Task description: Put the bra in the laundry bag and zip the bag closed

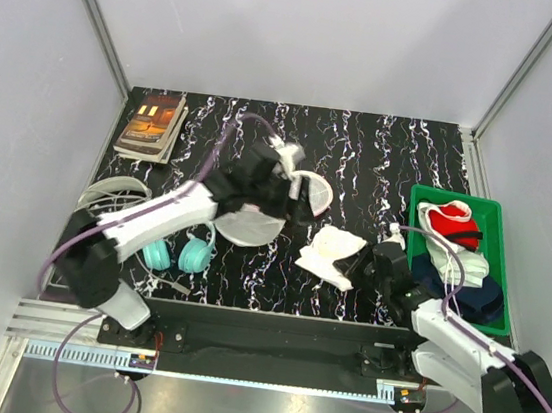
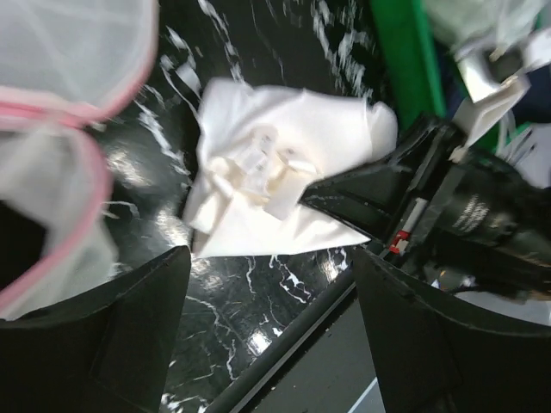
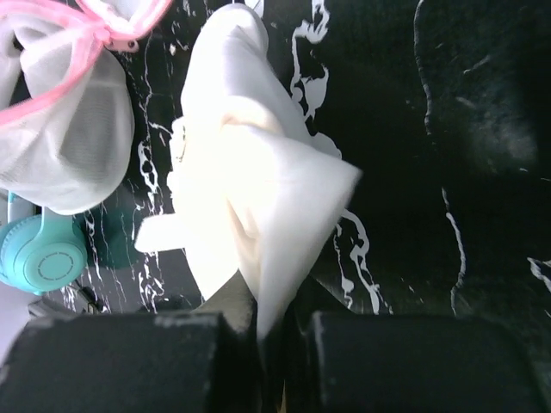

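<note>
The laundry bag (image 1: 249, 227) lies open at mid-table, its two white mesh halves with pink trim spread apart; it also shows in the left wrist view (image 2: 60, 60) and the right wrist view (image 3: 69, 138). My left gripper (image 1: 294, 207) hovers over the bag's right side, open and empty (image 2: 271, 344). My right gripper (image 1: 365, 268) is shut (image 3: 277, 331) on the corner of a white garment (image 1: 331, 252) lying on the table right of the bag (image 2: 284, 172) (image 3: 250, 172). I cannot make out any black bra.
A green bin (image 1: 506, 209) at the right holds red, white and dark clothes. Teal headphones (image 1: 180, 253) lie near the front left (image 3: 43, 258). Books (image 1: 152, 123) sit at the back left, with a white coiled object (image 1: 112, 189) below them. The table's front edge (image 2: 284, 335) is close.
</note>
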You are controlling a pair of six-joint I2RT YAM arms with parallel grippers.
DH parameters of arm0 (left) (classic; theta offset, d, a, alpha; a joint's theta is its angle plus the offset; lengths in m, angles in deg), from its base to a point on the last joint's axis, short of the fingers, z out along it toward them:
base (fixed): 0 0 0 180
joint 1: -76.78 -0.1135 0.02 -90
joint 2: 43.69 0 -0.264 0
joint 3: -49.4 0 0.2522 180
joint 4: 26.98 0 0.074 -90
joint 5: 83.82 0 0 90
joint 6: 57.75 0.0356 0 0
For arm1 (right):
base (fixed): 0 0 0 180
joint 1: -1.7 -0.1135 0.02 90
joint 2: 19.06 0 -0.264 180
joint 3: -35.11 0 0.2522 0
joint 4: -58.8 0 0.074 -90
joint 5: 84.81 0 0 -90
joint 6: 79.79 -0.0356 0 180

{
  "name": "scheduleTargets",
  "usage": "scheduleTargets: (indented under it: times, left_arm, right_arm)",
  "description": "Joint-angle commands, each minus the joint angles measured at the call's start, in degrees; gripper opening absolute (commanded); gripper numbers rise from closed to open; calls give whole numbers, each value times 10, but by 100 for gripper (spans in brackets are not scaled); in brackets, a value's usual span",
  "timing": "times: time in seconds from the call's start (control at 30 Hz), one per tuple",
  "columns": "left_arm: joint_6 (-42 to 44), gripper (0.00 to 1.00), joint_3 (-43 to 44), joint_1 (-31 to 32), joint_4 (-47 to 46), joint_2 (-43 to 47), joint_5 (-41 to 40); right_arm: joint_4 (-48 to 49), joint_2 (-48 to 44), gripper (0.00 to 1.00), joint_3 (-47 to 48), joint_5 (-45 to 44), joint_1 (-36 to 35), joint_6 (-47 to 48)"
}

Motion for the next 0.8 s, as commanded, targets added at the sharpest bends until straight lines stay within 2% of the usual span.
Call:
scheduleTargets:
  times: [0.0,0.07,0.13,0.17,0.33,0.43,0.6,0.77]
  left_arm:
    - [40,80,29,-106,94,90,-34]
    - [60,80,43,-164,127,94,-44]
    - [70,81,40,-195,151,94,-70]
    - [82,81,39,-222,161,89,-74]
    - [113,84,49,-281,181,44,-69]
    - [125,84,53,-295,173,26,-50]
    - [139,83,74,-303,171,-2,-26]
    - [139,74,82,-303,171,-28,-20]
  right_arm:
    - [-151,-65,0,80,-54,-2,22]
    - [-192,-83,0,127,-70,-2,31]
    - [-233,-81,0,165,-72,-2,56]
    - [-253,-61,0,210,-72,-2,68]
    - [-281,73,0,395,-39,0,165]
    - [-291,145,0,476,-3,8,207]
    - [-301,230,0,552,83,39,235]
    - [-304,302,0,606,168,54,244]
